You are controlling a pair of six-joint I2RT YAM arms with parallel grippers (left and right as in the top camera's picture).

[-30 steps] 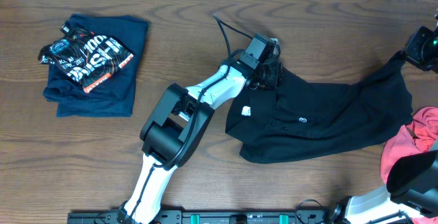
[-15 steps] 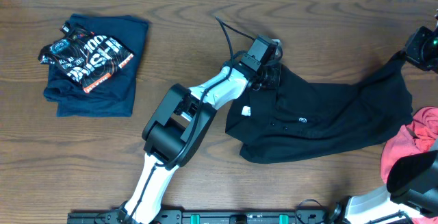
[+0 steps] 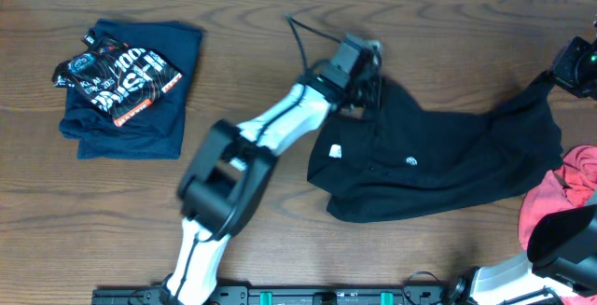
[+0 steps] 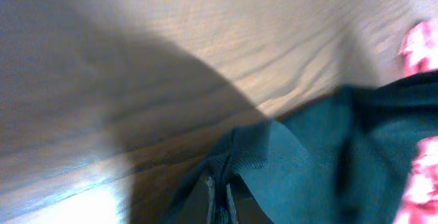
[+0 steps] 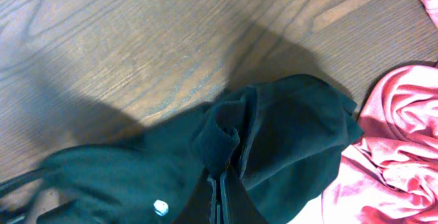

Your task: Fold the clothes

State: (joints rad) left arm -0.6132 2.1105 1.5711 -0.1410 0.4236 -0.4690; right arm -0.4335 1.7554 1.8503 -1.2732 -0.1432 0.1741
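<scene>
At far left on the table [image 3: 252,25], one folded navy shirt [image 3: 126,81], with a black plastic package on top. Mid-table, the left arm [image 3: 280,123] slanting up to the clothes [image 3: 438,160] and hiding part of their upper left corner. There, the left pincer [image 4: 219,195] clamped shut on a fold of black fabric. Clothes spread flat from centre to right, small white logo [image 3: 408,163] facing up. At upper right, the right pincer [image 5: 220,183] closed tight on another bunched fold. At the right edge, one coral garment [image 3: 564,193], touching the clothes. In all: three garments, two pincers, both gripping the same black piece.
</scene>
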